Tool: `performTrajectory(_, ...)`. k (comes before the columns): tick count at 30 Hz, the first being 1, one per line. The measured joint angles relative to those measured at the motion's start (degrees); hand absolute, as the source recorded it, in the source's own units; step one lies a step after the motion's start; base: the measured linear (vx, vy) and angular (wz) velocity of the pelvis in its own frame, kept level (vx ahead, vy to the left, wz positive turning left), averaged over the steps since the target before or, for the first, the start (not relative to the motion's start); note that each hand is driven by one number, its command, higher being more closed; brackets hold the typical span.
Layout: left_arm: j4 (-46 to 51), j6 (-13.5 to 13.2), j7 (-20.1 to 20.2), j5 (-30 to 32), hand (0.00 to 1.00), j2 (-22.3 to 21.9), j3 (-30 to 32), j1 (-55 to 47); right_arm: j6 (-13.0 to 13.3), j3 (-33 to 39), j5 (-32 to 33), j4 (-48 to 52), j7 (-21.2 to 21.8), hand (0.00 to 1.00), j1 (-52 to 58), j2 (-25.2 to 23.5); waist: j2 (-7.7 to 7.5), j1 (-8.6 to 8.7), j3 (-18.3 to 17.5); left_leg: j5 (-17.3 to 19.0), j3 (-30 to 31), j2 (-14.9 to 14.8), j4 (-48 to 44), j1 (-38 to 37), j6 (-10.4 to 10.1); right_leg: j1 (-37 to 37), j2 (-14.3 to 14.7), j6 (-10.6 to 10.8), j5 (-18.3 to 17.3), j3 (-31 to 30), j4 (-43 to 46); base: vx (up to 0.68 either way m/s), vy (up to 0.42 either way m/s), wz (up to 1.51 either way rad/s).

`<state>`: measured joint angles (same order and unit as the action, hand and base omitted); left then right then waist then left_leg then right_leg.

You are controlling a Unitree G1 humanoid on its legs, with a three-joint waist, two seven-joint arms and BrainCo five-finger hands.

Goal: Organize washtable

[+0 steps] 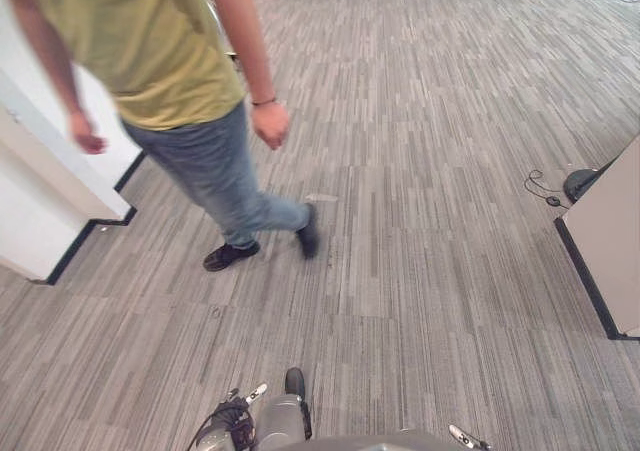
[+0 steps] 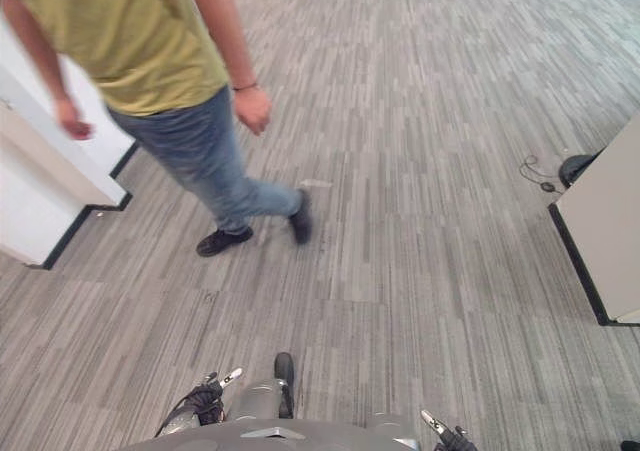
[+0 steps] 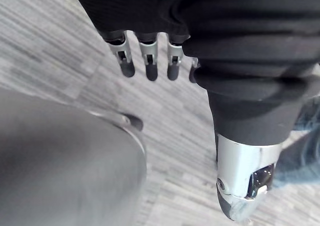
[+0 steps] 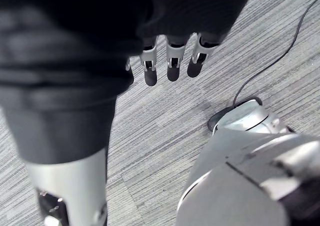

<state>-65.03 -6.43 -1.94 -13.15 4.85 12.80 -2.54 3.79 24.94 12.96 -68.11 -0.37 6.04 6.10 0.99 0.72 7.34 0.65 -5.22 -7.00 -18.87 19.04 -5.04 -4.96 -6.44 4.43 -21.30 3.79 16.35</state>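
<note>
- Left hand: hanging down by the robot's side over the grey striped carpet. The fingers are straight and relaxed, so it's open, with just floor past the tips.
- Right hand: same deal on the other side, fingers loose and straight, pointing down at the carpet.
- A person in an olive shirt and jeans is mid-stride across the floor ahead and to the robot's left. Their dark shoe is planted and one arm hangs loose.
- A white unit with a dark base strip stands at the far left, right behind the person (honestly can't tell what it is).
- A beige panel with a dark bottom edge stands at the right, well apart from the person.
</note>
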Motion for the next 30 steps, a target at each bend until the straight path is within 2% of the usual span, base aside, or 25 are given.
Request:
performTrajectory(1,0.0,0.0,0.0,0.1,0.0,0.0,0.9,0.0,0.0,0.1,-0.1,0.0,0.1,0.0,-0.3,0.0,-0.14,-0.01,-0.1,0.9,-0.4,0.3,-3.5,1.3,1.2,-0.3,-0.6,-0.1,-0.7,-0.4,0.0,0.66,0.303,-0.33)
performTrajectory(2,-0.3,0.1,0.0,0.1,0.0,0.0,1.9,-0.4,0.0,0.4,-0.1,-0.4,0.2,0.0,-0.2,-0.2,-0.83,-0.17,-1.4,6.8,-1.8,1.8,-9.3,2.5,2.7,-1.0,-2.9,-0.3,-2.0,-1.4,0.7,0.57,0.245,-0.24)
performTrajectory(3,-0.8,0.1,-0.1,0.2,0.0,0.1,2.1,-0.4,0.0,0.6,-0.1,-1.4,0.3,0.0,-0.3,-0.3,-1.47,-0.17,-1.9,8.2,-2.5,2.7,-10.6,2.5,3.1,-0.7,-3.8,0.1,-1.7,-2.2,2.6,0.72,0.331,-0.08)
performTrajectory(4,-1.5,0.3,-0.1,0.3,0.0,0.6,1.9,-0.1,-0.1,1.4,-0.1,-2.0,0.5,0.0,-0.2,-0.7,-2.5,0.06,-2.4,10.2,-3.4,5.1,-11.5,1.2,4.9,1.4,-5.8,0.9,-0.1,-4.8,9.9,0.67,0.333,0.24)
performTrajectory(5,-1.9,0.3,-0.1,0.4,0.0,1.0,1.2,0.1,-0.2,2.6,-0.1,-2.2,0.4,0.0,-0.2,-1.5,-3.3,0.27,-2.3,12.1,-4.0,7.6,-11.0,-2.0,6.7,5.2,-7.5,1.1,3.9,-7.0,22.3,0.61,0.304,0.36)
performTrajectory(6,-2.0,0.3,-0.1,0.6,0.0,1.2,0.4,0.1,-0.2,2.5,-0.1,-2.2,0.5,0.0,-0.1,-1.7,-3.48,0.33,-2.2,13.0,-4.2,8.3,-10.3,-3.7,7.2,6.9,-8.0,1.1,7.1,-7.4,27.2,0.45,0.191,0.29)
performTrajectory(7,-1.9,0.4,-0.1,0.9,0.0,1.7,-1.2,0.4,-0.2,2.2,-0.1,-2.1,0.6,0.0,-0.6,-1.8,-3.4,0.44,-1.5,14.2,-4.1,9.1,-8.9,-7.0,8.1,9.6,-8.1,1.4,12.5,-8.0,35.2,0.29,0.043,0.04)
performTrajectory(8,-2.1,0.9,-0.1,1.2,0.0,2.3,-3.3,0.7,-0.1,1.3,-0.1,-2.1,0.9,0.0,-1.5,-1.8,-3.16,0.38,-0.2,15.3,-3.8,9.3,-7.1,-11.6,8.8,12.7,-7.2,1.6,12.6,-7.4,44.3,0.24,-0.012,-0.06)
performTrajectory(9,-2.0,1.2,-0.1,1.3,0.0,2.4,-4.1,1.0,0.0,0.6,-0.1,-1.8,1.0,0.0,-1.8,-1.7,-2.56,0.45,0.4,15.7,-3.7,9.3,-5.7,-14.1,8.9,14.5,-6.5,0.6,11.8,-6.9,47.8,0.16,-0.111,-0.17)
performTrajectory(10,-2.2,1.5,-0.2,1.3,0.0,2.2,-5.3,1.1,0.6,-1.4,-0.1,-1.2,1.0,0.0,-1.8,-1.0,-2.1,0.58,0.6,15.8,-3.7,9.1,-1.7,-19.1,8.9,18.1,-4.8,-1.6,9.7,-4.6,51.7,0.06,-0.142,-0.23)
performTrajectory(12,-2.4,1.6,-0.2,1.3,0.0,1.9,-7.4,2.1,1.0,-4.9,-0.1,0.3,1.0,0.0,-1.6,0.1,-0.18,0.85,2.0,15.6,-3.8,7.7,5.0,-27.2,8.6,22.9,-0.6,-2.8,6.0,-0.2,45.4,-0.05,-0.168,-0.13)
performTrajectory(13,-2.4,1.6,-0.3,1.2,0.0,1.6,-7.6,2.4,1.1,-5.1,0.0,0.8,1.0,0.0,-1.5,-0.1,-0.23,1.12,2.1,15.6,-3.7,7.4,6.0,-28.9,8.6,24.2,0.4,-2.9,5.7,0.6,42.0,-0.18,-0.141,0.23)
performTrajectory(14,-2.3,1.5,-0.6,1.2,0.0,1.0,-7.6,3.3,1.1,-5.1,0.0,0.7,1.0,0.0,-1.5,-0.5,-0.62,2.16,2.4,15.6,-3.0,6.8,8.0,-31.0,8.6,26.2,1.5,-2.8,5.7,1.6,33.6,-0.19,-0.096,0.54)
performTrajectory(15,-2.3,1.3,-0.9,1.2,0.0,0.6,-8.1,4.2,1.1,-5.1,0.2,0.7,1.0,0.0,-1.1,-0.8,-0.86,3.21,2.4,15.6,-2.0,6.3,9.9,-32.8,8.5,26.8,1.9,-1.4,7.5,1.8,21.9,-0.19,-0.069,0.71)
performTrajectory(16,-2.2,1.2,-0.9,1.2,0.0,0.2,-8.2,4.3,1.1,-5.1,0.6,0.7,1.0,0.0,-0.6,-1.0,-1.04,3.45,2.3,15.6,-1.6,6.3,11.1,-33.8,8.4,26.7,1.8,-1.1,9.4,1.6,15.9,-0.06,-0.091,0.84)
performTrajectory(17,-1.7,1.1,-0.9,1.2,0.0,-0.5,-8.3,4.5,1.0,-5.1,0.6,0.6,0.9,0.0,0.7,-1.6,-2.32,3.52,1.9,16.5,-0.2,6.7,12.5,-36.0,6.4,26.4,1.2,-2.3,15.4,1.5,9.1,0.22,-0.186,0.72)
performTrajectory(18,-1.7,1.1,-0.9,1.2,0.0,-1.5,-7.5,4.3,0.9,-4.6,0.7,0.6,0.9,0.0,1.9,-1.6,-1.95,3.5,2.1,18.0,0.6,5.3,11.7,-38.1,3.8,26.1,2.2,-4.8,17.1,1.7,13.0,0.35,-0.222,0.47)
performTrajectory(19,-1.7,1.1,-0.8,1.3,0.0,-2.0,-6.4,4.0,0.9,-4.4,0.7,0.6,0.9,0.0,1.9,-1.5,-1.65,3.26,1.9,18.1,0.1,4.6,10.3,-38.2,3.6,25.9,2.5,-5.2,15.5,1.9,14.3,0.53,-0.261,0.13)
performTrajectory(21,-0.7,1.2,-0.9,1.3,0.0,-2.7,-2.8,2.5,0.9,-4.1,0.7,0.8,0.9,0.0,1.8,-1.4,-0.73,3.39,1.2,17.6,0.0,1.9,-4.9,-32.7,2.3,23.2,4.1,-5.6,11.7,2.9,14.1,0.52,-0.253,0.03)
performTrajectory(22,0.7,1.1,-0.7,2.4,0.0,-3.6,1.5,1.8,0.8,-3.8,0.8,1.2,0.9,0.0,2.1,-1.1,0.41,3.0,1.5,12.1,0.4,-2.0,-26.2,-23.8,-1.8,18.9,6.3,-6.6,10.2,3.8,11.7,0.53,-0.234,-0.03)
performTrajectory(23,1.8,1.1,-0.6,2.4,0.0,-4.1,3.5,1.2,0.8,-3.9,0.8,1.3,0.9,0.0,2.2,-0.8,0.91,2.16,1.5,9.7,1.0,-3.6,-37.1,-19.3,-2.8,16.3,7.5,-7.3,9.4,3.8,10.7,0.49,-0.193,-0.16)
performTrajectory(24,2.6,1.1,-0.5,2.4,0.0,-4.1,4.4,0.4,0.8,-4.2,0.8,1.6,0.8,0.0,2.2,-0.7,0.95,1.77,1.6,8.8,0.8,-4.6,-43.1,-16.7,-3.0,14.5,8.0,-7.7,8.9,3.8,10.2,0.44,-0.134,-0.26)
performTrajectory(25,2.7,1.0,0.0,2.5,0.0,-3.7,5.0,-0.7,0.8,-4.3,0.9,2.3,0.9,0.0,2.0,-0.9,0.36,1.68,1.9,9.3,0.3,-5.3,-49.9,-12.2,-2.0,10.7,8.3,-8.5,7.9,3.7,8.8,0.41,-0.112,-0.16)
performTrajectory(27,2.2,1.1,0.3,2.5,0.0,-2.7,5.3,-1.0,0.9,-4.1,1.1,2.7,0.8,0.0,1.3,-1.0,0.08,1.54,1.9,10.4,-2.3,-5.3,-49.0,-7.4,-0.2,5.4,7.8,-8.5,7.7,2.9,4.9,0.3,-0.072,-0.14)
performTrajectory(30,2.2,0.2,0.1,2.4,0.0,-2.0,5.3,-1.0,0.9,-1.9,1.7,2.7,0.4,0.0,-1.4,-1.5,0.13,0.2,2.1,11.6,-5.7,-5.1,-27.4,-3.4,1.0,-0.9,6.3,-6.9,8.1,1.0,-0.8,-0.13,-0.032,-0.37)
